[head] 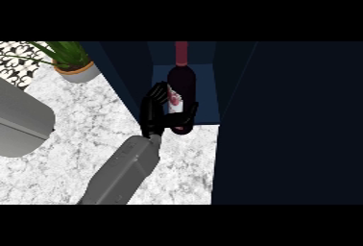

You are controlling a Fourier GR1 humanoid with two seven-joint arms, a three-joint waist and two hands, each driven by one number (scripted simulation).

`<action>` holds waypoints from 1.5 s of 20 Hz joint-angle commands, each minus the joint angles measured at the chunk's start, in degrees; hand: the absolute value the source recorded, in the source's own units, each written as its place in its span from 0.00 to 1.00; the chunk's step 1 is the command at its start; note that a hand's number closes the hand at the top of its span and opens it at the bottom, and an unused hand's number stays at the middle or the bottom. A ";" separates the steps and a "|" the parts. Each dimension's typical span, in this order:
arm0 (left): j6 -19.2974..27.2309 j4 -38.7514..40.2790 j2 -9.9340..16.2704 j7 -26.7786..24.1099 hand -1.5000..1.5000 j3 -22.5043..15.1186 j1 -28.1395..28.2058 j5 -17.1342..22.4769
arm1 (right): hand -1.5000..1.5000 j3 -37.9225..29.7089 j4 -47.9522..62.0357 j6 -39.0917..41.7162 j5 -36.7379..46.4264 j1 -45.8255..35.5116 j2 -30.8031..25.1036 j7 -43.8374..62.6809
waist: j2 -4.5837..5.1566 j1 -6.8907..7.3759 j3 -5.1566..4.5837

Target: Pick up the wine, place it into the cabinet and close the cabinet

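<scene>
A dark wine bottle (pixel 182 79) with a red neck and a pale label stands upright in the open front of the dark blue cabinet (pixel 205 91). Its base sits at the front edge of the cabinet floor. My left hand (pixel 157 113) comes in from the lower left and is curled round the bottle's lower body, with the thumb across its front. The hand hides part of the label. The cabinet's door (pixel 284 125) stands open as a wide dark panel at the right. My right hand does not show.
A potted green plant (pixel 71 60) stands at the back left of the white marble counter (pixel 78 129). A large rounded grey object (pixel 21 120) juts in from the left edge. A dark cabinet side panel (pixel 117 72) rises left of the opening.
</scene>
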 commanded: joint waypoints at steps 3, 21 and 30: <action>-0.63 7.00 -0.01 1.70 1.00 2.89 -7.85 3.19 | 0.00 -1.13 -8.18 -0.69 -6.88 1.36 0.68 3.55 | 0.03 0.11 0.01; 5.13 25.59 0.76 2.36 1.00 6.92 -27.33 1.47 | 0.00 -0.97 -6.77 1.85 -8.29 1.09 0.59 2.80 | 0.43 -1.01 0.05; 8.17 36.58 4.75 1.68 0.00 4.94 -29.61 -4.21 | 0.00 1.90 -7.72 1.90 -5.52 3.49 2.16 2.09 | 0.57 -1.63 0.03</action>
